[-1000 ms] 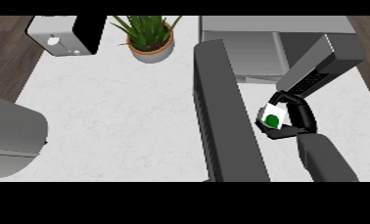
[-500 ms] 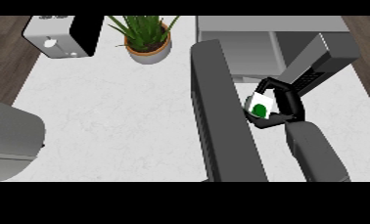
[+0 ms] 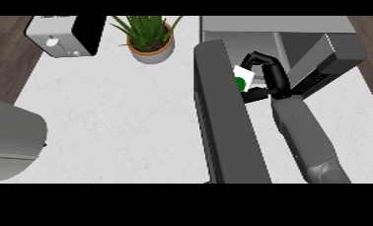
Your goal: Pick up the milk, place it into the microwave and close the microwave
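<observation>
A kitchen: white counter [image 3: 124,116], toaster [image 3: 65,36], microwave [image 3: 306,47], potted plant [image 3: 149,40].

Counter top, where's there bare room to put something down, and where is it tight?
The bare stretch of counter runs from below the toaster and potted plant right to the open microwave door. It is crowded right of that door, where the right hand holds the milk at the microwave.

White, green-marked milk [image 3: 242,79] beside open microwave door [image 3: 222,116]
</observation>
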Tool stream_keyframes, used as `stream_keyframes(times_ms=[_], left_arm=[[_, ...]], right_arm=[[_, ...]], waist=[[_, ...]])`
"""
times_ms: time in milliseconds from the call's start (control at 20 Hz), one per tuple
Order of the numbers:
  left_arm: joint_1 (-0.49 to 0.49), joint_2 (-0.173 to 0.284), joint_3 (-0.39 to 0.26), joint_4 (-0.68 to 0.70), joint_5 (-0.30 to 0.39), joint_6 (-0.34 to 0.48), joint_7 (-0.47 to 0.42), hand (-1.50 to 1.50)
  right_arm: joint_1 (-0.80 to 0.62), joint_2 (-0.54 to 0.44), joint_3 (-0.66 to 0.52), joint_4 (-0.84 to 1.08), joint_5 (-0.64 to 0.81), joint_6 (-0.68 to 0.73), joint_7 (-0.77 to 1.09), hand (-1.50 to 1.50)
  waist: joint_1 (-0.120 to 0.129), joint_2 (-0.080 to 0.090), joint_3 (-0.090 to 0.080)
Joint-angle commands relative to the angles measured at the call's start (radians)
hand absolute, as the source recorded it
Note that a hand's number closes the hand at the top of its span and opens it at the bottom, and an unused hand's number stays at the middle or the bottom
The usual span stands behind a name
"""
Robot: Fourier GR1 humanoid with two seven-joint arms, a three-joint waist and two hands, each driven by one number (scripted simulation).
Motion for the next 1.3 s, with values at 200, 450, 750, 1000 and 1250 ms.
stream_keyframes(times_ms=[200,450,750,1000,1250], left_arm=[[-0.033,-0.014,0.001,0.026,-0.027,-0.013,0.003,-1.50],[-0.069,0.006,0.002,0.060,-0.034,-0.029,-0.009,-1.50],[-0.078,0.029,0.008,0.079,0.012,-0.051,0.004,-1.50],[-0.099,0.029,-0.011,0.085,-0.020,-0.053,0.005,-1.50],[-0.119,0.031,-0.025,0.105,-0.034,-0.064,-0.002,-1.50]], right_arm=[[-0.229,-0.027,-0.010,0.222,0.104,-0.148,0.047,1.50],[-0.309,0.026,-0.021,0.353,0.149,-0.323,0.046,1.50],[-0.369,-0.018,-0.058,0.442,0.145,-0.360,0.042,1.50],[-0.414,-0.036,-0.072,0.461,0.160,-0.522,0.062,1.50],[-0.419,-0.086,-0.046,0.474,0.205,-0.595,-0.001,1.50]], waist=[[0.019,0.009,0.001],[0.048,0.024,0.001],[0.072,0.034,0.002],[0.090,0.047,0.003],[0.107,0.059,0.003]])
